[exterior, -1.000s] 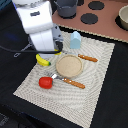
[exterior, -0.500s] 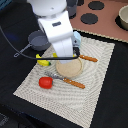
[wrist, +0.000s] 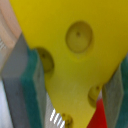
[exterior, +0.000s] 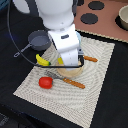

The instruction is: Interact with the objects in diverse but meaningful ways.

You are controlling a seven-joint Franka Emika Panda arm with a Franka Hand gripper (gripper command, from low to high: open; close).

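Gripper (wrist: 65,75) jaws straddle the yellow cheese wedge (wrist: 75,55) and grip it; banana (exterior: 42,61), tomato (exterior: 45,82) lie untouched nearby.

Cheese wedge (wrist: 75,65) between gripper (wrist: 67,85) fingers, over plate (exterior: 70,71). Banana (exterior: 42,61), pan (exterior: 38,41) lie toward exterior view's left; tomato (exterior: 45,82) nearer camera.

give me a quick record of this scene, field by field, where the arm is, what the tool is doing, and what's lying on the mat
arm: low over the round tan plate
tool: fingers either side of the yellow cheese wedge; gripping it
banana: on the mat, beside the grey pan
red tomato: on the mat, near the fork
knife: beyond the plate
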